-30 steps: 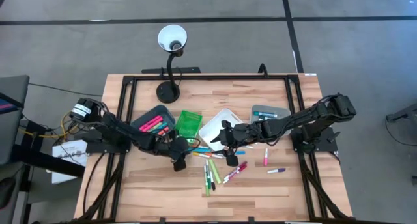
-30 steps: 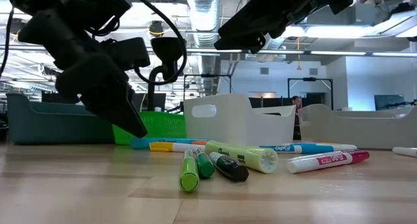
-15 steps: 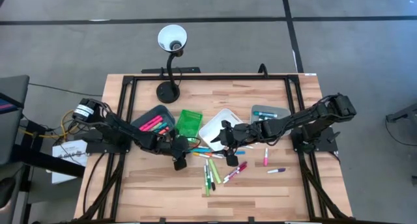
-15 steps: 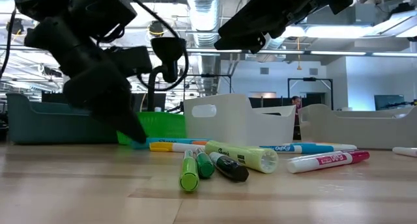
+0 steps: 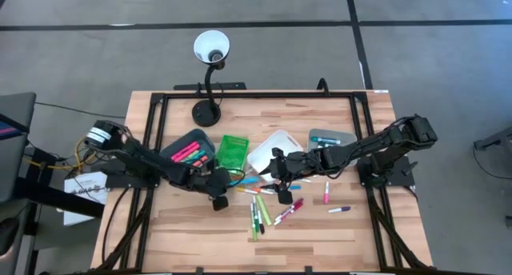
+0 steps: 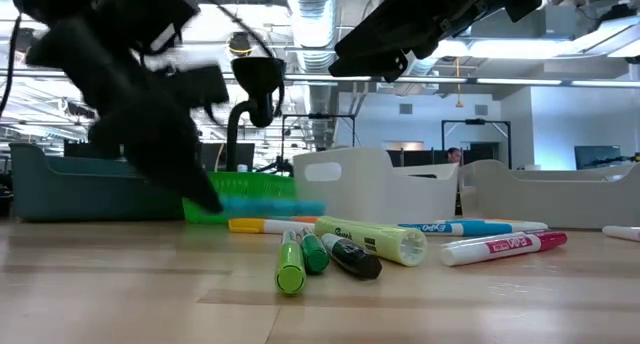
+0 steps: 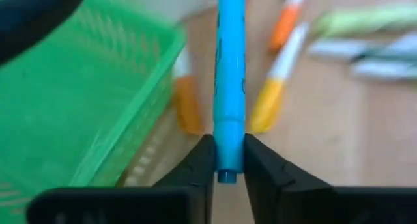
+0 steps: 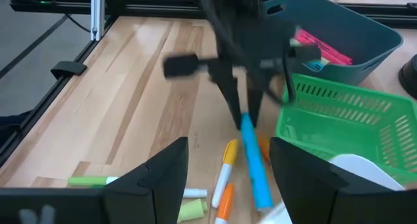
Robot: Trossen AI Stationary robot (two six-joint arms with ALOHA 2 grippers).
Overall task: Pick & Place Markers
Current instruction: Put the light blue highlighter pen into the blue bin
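Several markers [image 5: 264, 205] lie loose on the wooden table, green, yellow, orange, pink and purple [image 6: 350, 249]. My left gripper [image 5: 224, 192] reaches in from the table's left and is shut on a light blue marker [image 7: 229, 81], next to the green basket [image 5: 232, 151]. The right wrist view shows that gripper [image 8: 244, 116] and the blue marker [image 8: 255, 168] from ahead. My right gripper [image 8: 228, 185] hangs open above the markers in front of the white bin [image 5: 272, 151], holding nothing. My left gripper pinches the blue marker's near end [image 7: 228, 160] between its two fingers [image 7: 195, 168]. The fingers slant down from the table's left, and the marker sticks out ahead of them at an angle to them. In the low view the marker [image 6: 270, 206] hangs about level just above the table.
A dark teal bin [image 5: 190, 151] with pink markers stands left of the green basket. A grey bin [image 5: 330, 139] with blue markers stands at the right. A desk lamp [image 5: 210, 75] stands at the far edge. Bare wood lies along the near edge.
The blue marker lay on the table at my left gripper's tip. It has now come up off the wood in that gripper and shows blurred, a little toward the table's right. My right gripper has kept still.
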